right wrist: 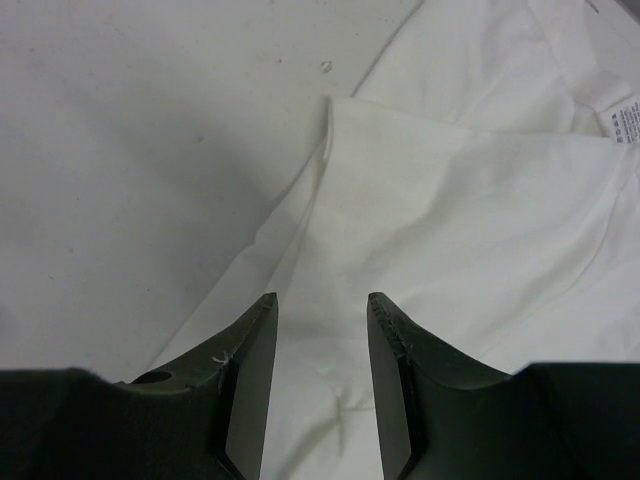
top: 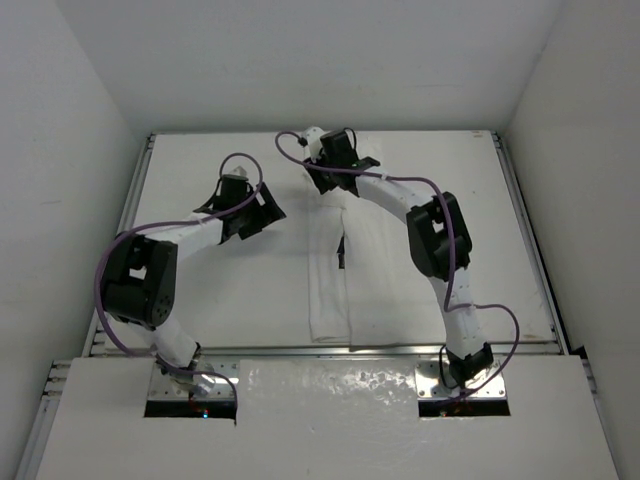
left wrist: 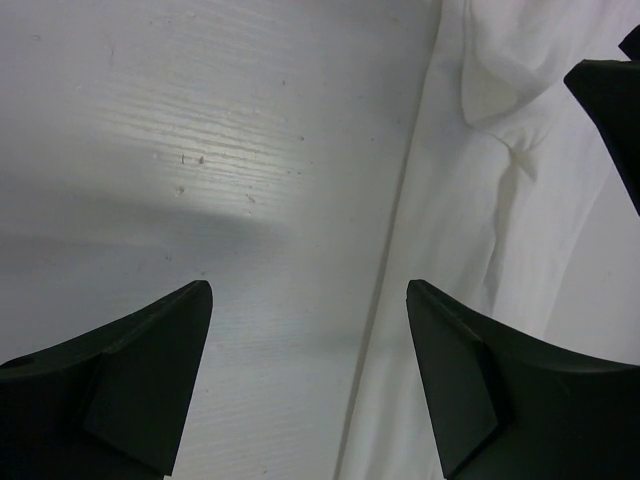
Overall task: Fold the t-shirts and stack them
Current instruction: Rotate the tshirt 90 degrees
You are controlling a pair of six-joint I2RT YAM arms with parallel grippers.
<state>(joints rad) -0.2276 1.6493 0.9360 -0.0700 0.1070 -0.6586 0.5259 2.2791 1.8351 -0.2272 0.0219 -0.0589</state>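
Note:
The white t-shirt (top: 328,290) lies folded into a long strip down the middle of the table, with a small dark mark (top: 341,250) along its fold. My left gripper (top: 262,215) is open and empty. In the left wrist view it (left wrist: 308,290) hangs over bare table just left of the shirt's edge (left wrist: 500,200). My right gripper (top: 322,180) is at the shirt's far end. In the right wrist view it (right wrist: 321,298) is open over the cloth (right wrist: 450,220), holding nothing. A neck label (right wrist: 625,125) shows at the upper right.
The white tabletop (top: 500,200) has raised rails at its left, right and near edges, with white walls around it. A dark part of the right arm (left wrist: 610,100) shows at the right of the left wrist view. Purple cables loop from both arms.

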